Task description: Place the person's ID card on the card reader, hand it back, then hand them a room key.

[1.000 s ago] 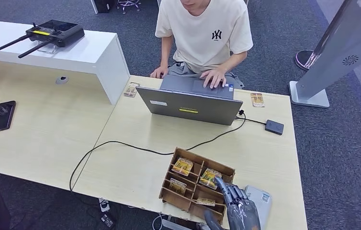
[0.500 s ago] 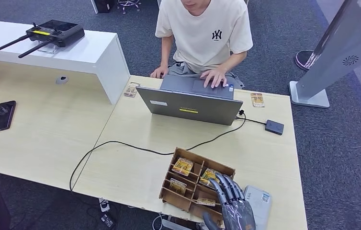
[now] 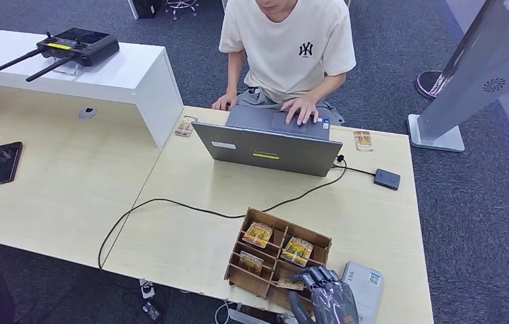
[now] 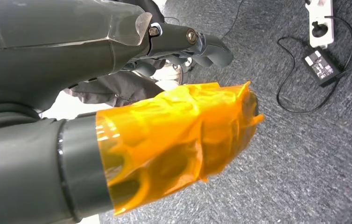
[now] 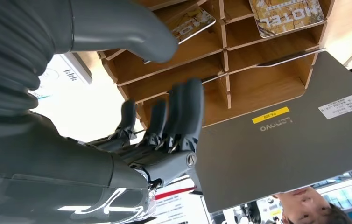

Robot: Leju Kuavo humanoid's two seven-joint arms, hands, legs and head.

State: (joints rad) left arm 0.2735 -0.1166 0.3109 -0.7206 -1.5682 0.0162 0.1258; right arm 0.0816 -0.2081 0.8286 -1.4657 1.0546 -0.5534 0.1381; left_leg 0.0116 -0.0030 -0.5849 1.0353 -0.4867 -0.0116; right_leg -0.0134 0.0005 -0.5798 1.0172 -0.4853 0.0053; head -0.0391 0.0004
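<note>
A: Stage check. Largest first: the table (image 3: 191,243) carries the laptop (image 3: 269,150), with the person (image 3: 285,40) typing behind it. A cable runs from the laptop to the small dark card reader (image 3: 387,178) by the table's right edge; nothing lies on it.

B: And the room keys?

A: In the wooden tray (image 3: 275,260), one key card (image 3: 297,250) per compartment, several compartments filled. Two loose cards lie beside the laptop near the person; cannot tell whether either is the ID.

B: Hands?

A: Right hand (image 3: 324,293) hovers over the tray's near corner, fingers (image 5: 183,109) partly curled, apart from the thumb, grasping nothing. Left hand (image 4: 179,44) hangs over the floor; it is open and empty.

B: Judgement?

A: Probably the key-picking stage. No key lifted yet; handover remains.
</note>
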